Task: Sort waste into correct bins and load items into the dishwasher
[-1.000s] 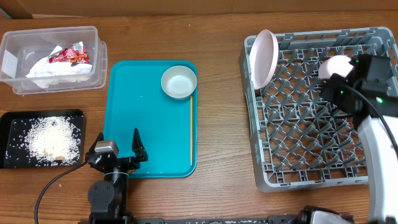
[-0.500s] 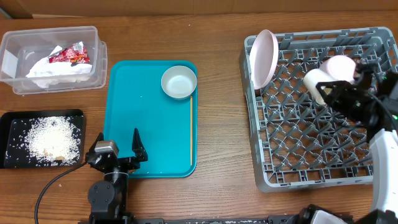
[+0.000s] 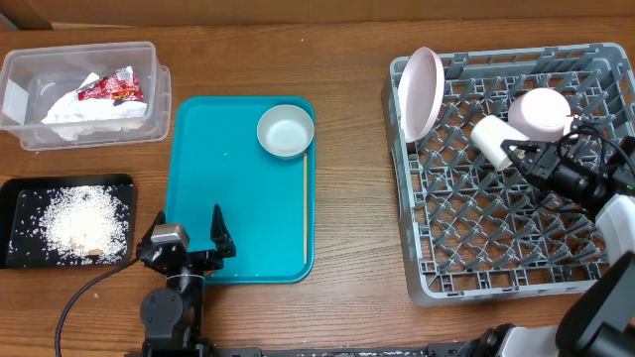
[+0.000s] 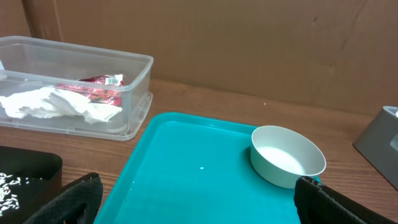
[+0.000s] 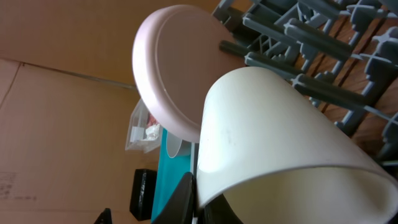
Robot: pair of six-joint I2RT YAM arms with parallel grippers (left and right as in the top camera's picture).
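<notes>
With our right pincer (image 3: 511,151) clamping the small white cup (image 3: 488,137) over the dish rack (image 3: 496,278) by the bench's right edge, we are risking knocking it against the neighbouring small plate (image 3: 541,112).

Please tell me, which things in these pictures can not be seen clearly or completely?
Right wrist view: the bottom edge cuts off nearly all of the right tool.
Left wrist view: the frame edges cut off the black tray and the rack.
Overhead view: anything lying among the rice is too small to tell.
</notes>
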